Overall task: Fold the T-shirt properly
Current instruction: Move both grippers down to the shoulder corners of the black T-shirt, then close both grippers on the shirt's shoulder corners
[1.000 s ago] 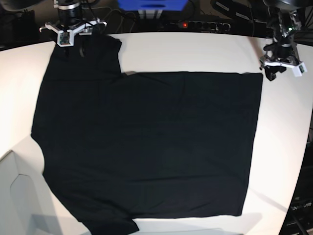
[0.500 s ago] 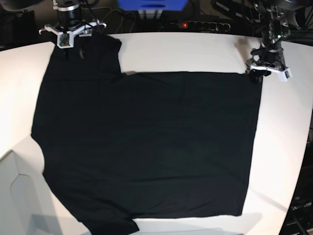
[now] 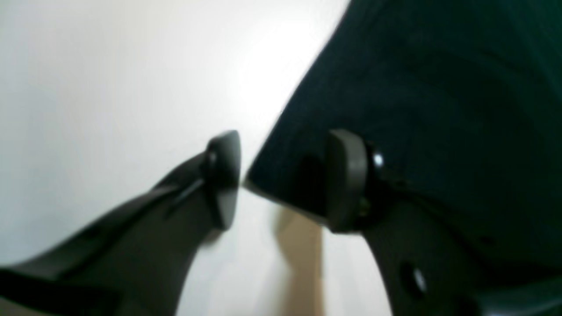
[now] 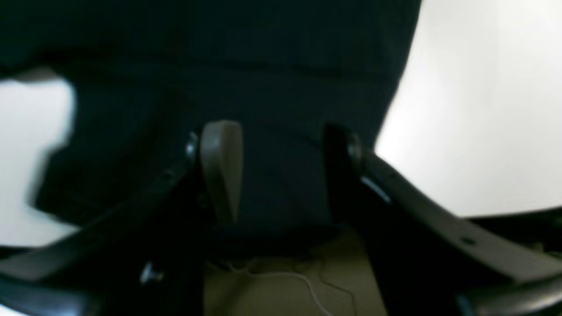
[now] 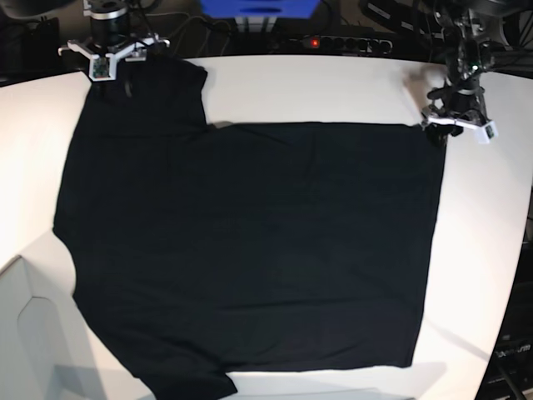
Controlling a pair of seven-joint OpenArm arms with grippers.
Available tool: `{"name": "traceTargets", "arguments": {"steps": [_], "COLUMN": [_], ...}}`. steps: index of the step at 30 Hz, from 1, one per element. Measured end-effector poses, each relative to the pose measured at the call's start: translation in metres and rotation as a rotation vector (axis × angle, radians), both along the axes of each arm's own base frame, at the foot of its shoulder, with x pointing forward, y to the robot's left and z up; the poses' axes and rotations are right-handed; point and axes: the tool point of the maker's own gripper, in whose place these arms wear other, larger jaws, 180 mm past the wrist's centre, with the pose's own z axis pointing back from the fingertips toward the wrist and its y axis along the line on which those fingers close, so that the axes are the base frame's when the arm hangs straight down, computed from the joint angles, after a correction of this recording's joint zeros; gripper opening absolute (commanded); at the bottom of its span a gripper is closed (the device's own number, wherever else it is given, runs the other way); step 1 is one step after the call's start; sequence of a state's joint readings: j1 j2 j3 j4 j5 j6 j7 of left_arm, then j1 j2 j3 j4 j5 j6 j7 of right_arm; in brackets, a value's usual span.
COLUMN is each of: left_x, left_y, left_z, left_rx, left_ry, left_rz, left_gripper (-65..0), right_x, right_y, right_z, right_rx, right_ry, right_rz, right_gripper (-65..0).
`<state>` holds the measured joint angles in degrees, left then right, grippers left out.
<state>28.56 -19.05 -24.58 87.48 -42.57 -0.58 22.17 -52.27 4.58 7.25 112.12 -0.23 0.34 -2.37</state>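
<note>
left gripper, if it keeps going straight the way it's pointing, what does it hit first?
Most likely the corner of the large black cloth T-shirt: the left gripper has its jaws apart, straddling that corner, one finger over the cloth, the other over the white table. Depth is unclear in the blurred wrist view.

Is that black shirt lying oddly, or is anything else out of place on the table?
Nothing is spilled or damaged. The T-shirt lies flat on the white table, but lopsided: one sleeve sticks up at the far corner, under the right hand. The left hand sits at the opposite far corner.
</note>
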Motion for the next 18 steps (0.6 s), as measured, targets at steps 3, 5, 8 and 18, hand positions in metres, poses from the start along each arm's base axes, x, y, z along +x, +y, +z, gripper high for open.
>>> {"name": "traceTargets", "arguments": {"steps": [3, 5, 8, 18], "left_x": [0.001, 0.000, -0.001, 0.001], "left_y": [-0.002, -0.002, -0.002, -0.006], "left_z": [0.000, -0.001, -0.003, -0.003], "left_rx": [-0.001, -0.005, -0.006, -0.021], "left_ry": [-0.003, -0.002, 0.003, 0.007], "left_rz": [-0.004, -0.001, 0.001, -0.004], "left_gripper": [-37.9, -42.1, -58.3, -65.0], "right_x": [-0.001, -0.002, 0.006, 0.014], "right_y": [-0.008, -0.016, -0.030, -0.040], "right_z": [-0.005, -0.008, -0.007, -0.031], "right_rx": [-0.020, -0.035, -0.061, -0.008], "right_ry": [0.011, 0.017, 0.002, 0.130], "right_rz": [0.003, -0.013, -0.040, -0.067], "right_gripper": [-31.3, -31.3, -31.3, -31.3]}}
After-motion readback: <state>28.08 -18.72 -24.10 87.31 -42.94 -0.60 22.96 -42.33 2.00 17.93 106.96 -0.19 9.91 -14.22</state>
